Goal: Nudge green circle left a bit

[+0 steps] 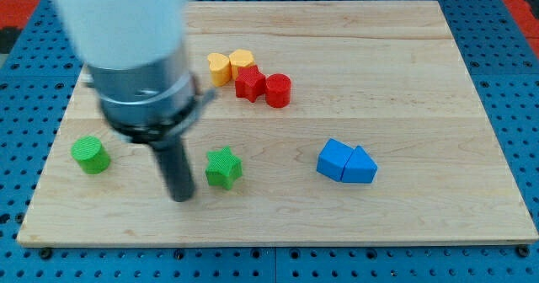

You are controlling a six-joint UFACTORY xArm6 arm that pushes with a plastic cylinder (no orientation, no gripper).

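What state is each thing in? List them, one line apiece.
my tip: on the board, between the two green blocks, touching neither.
green circle: upright, alone at the view's left.
green star: apart, right of my tip.
yellow blocks: paired, touching.
red blocks: paired, against the yellow ones.
blue blocks: paired, touching.

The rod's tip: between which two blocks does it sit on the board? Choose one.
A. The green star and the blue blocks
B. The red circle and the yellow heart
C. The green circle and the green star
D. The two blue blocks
C: my tip rests on the board with the green circle to the view's left of it and the green star to the view's right, touching neither.
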